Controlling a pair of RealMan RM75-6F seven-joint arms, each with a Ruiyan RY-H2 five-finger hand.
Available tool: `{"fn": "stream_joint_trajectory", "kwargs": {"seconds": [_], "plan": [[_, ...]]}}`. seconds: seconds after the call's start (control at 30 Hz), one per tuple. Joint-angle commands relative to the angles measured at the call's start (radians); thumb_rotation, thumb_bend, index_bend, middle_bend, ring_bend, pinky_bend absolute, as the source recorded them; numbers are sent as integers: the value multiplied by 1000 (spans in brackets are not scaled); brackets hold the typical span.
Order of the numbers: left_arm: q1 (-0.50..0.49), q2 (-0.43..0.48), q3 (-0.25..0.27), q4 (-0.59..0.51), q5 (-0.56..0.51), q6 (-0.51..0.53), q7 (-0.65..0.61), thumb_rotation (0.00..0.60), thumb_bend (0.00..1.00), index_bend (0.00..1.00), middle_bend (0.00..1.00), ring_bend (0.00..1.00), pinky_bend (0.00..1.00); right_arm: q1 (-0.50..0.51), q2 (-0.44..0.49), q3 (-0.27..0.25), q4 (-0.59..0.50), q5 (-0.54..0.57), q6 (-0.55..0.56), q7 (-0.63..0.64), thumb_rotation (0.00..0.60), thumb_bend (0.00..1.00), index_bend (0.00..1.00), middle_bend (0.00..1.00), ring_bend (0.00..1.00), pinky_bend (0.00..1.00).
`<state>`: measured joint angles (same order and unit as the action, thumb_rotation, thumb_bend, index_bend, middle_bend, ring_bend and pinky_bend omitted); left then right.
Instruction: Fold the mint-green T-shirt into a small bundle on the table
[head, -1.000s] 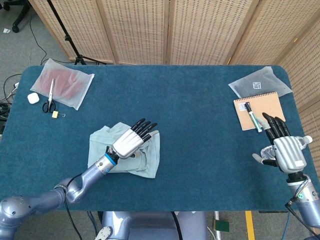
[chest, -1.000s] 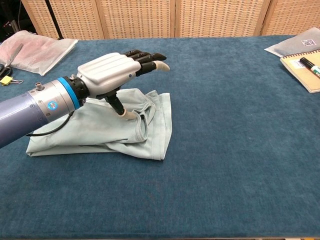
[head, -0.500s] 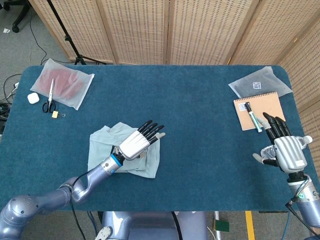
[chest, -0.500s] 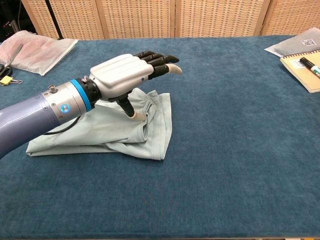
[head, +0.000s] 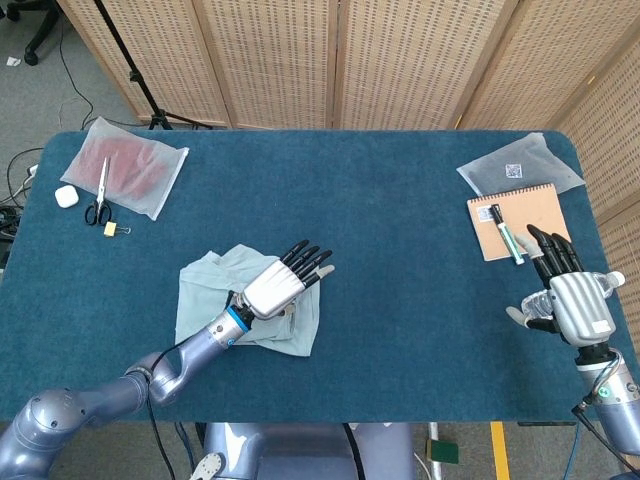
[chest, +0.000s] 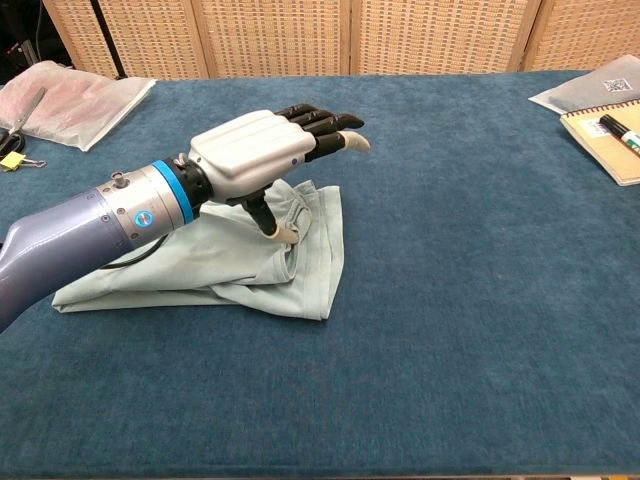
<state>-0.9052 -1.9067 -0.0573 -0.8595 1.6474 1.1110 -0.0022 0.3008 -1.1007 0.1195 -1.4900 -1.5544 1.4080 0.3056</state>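
The T-shirt (head: 215, 300) (chest: 215, 270) lies in a rumpled, partly folded heap on the near-left part of the bench (head: 400, 250) (chest: 480, 300). Its right edge is doubled over into a thick fold, and the cloth spreads flatter toward the left.

The left hand (head: 282, 283) (chest: 262, 150) is above the right half of the T-shirt, palm down, fingers (head: 310, 262) (chest: 325, 122) straight and extended past the cloth's far-right edge. It holds nothing. The thumb points down, and its tip touches the T-shirt near the fold. The left arm reaches in from the near-left corner.

The right hand (head: 565, 295) is at the near-right edge of the bench, well apart from the T-shirt. Its fingers are extended and apart, pointing to the far side, and it holds nothing. It shows only in the head view.

A notebook (head: 518, 222) (chest: 610, 140) with a marker (head: 506, 234) (chest: 620, 130) on it lies just beyond the right hand. A clear bag (head: 520, 165) (chest: 590, 90) lies behind the notebook.

At the far-left corner, scissors (head: 100, 195) rest on a plastic pouch (head: 130, 165) (chest: 70, 98). A binder clip (head: 112, 229) (chest: 12, 159) lies beside them.
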Motion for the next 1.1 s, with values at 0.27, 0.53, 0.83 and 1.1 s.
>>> {"fn": "stream_joint_trajectory", "kwargs": {"seconds": [0.27, 0.53, 0.83, 1.1], "plan": [[6, 27, -8, -39, 0, 39, -11, 600, 0, 0, 0, 0, 0, -1, 1, 0, -1, 0, 1, 2, 600, 0, 0, 0, 0, 42], [34, 128, -25, -170, -7, 95, 15, 600, 0, 0, 0, 0, 0, -3, 1, -3, -5, -6, 5, -6, 600, 0, 0, 0, 0, 42], [105, 297, -39, -348, -22, 180, 47, 600, 0, 0, 0, 0, 0, -6, 0, -7, -13, -14, 11, -20, 600, 0, 0, 0, 0, 42], [248, 482, -34, -452, -67, 313, -2, 600, 0, 0, 0, 0, 0, -9, 0, -10, -21, -25, 22, -36, 600, 0, 0, 0, 0, 42]]}}
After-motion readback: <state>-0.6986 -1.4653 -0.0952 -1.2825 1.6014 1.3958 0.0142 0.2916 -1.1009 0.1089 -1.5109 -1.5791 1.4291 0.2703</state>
